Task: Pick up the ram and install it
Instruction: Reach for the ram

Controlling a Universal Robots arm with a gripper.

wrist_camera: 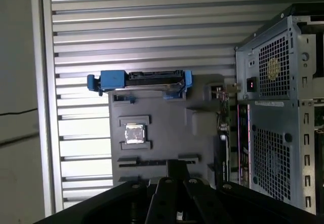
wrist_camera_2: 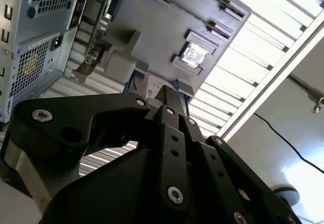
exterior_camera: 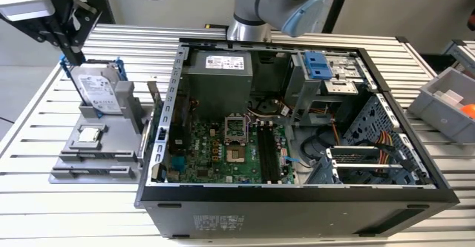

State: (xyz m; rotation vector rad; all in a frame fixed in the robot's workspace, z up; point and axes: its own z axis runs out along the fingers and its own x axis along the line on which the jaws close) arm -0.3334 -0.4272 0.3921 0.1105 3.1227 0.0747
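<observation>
My jaws are closed together with nothing between them, hanging tips-down over the grey holder (exterior_camera: 104, 153) that sits on the slatted worktop (exterior_camera: 126, 41). Right below the jaws stands the hard drive (exterior_camera: 97, 88), upright in its blue frame. The tips are just beside its upper corner, and I cannot tell whether they touch it. The ram (exterior_camera: 156, 95) is apart from the jaws and untouched. It is a thin dark stick standing on its edge at the holder's near side, away from the drive. A small square silver chip (wrist_camera: 135, 133) lies flat in the holder, lower than the jaws and near the drive's foot. Inside the case, the motherboard (exterior_camera: 215, 158) with its black slots (exterior_camera: 267, 152) lies farther from the jaws than the ram.
</observation>
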